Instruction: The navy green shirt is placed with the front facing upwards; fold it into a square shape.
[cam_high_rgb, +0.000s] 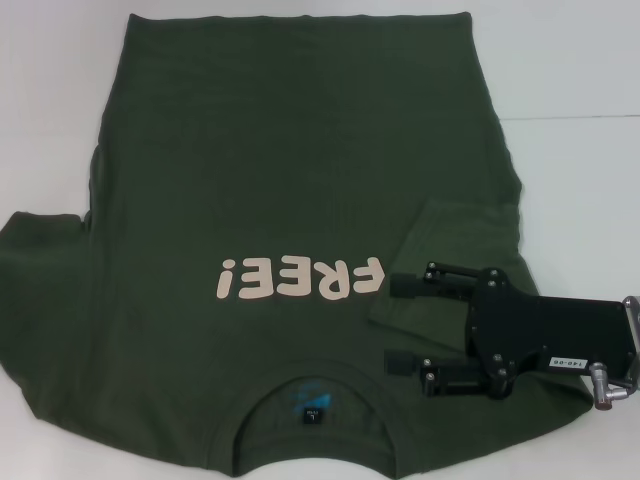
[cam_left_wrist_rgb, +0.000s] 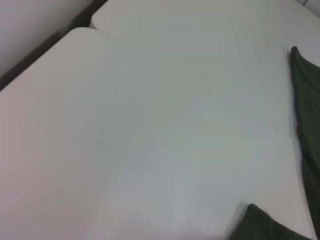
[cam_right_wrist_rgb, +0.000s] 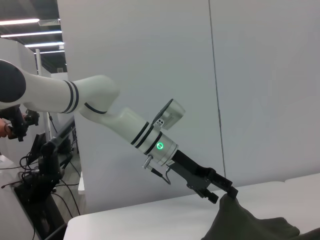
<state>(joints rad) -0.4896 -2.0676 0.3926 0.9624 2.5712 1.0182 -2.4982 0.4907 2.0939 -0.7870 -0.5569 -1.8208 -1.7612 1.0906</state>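
Shirt (cam_high_rgb: 280, 160) lies flat, front up. Head view: my right gripper (cam_high_rgb: 405, 325) hangs released just beside the lettering (cam_high_rgb: 300, 278), over the right sleeve (cam_high_rgb: 445, 255) that's laid inward, so I'd say sleeve folds are in hand.

Left wrist view: only table (cam_left_wrist_rgb: 150, 125) and shirt edge.

Right wrist view: left gripper (cam_right_wrist_rgb: 222, 192) looks open at a raised shirt peak. Next up, I reckon, is laying that side inward too.
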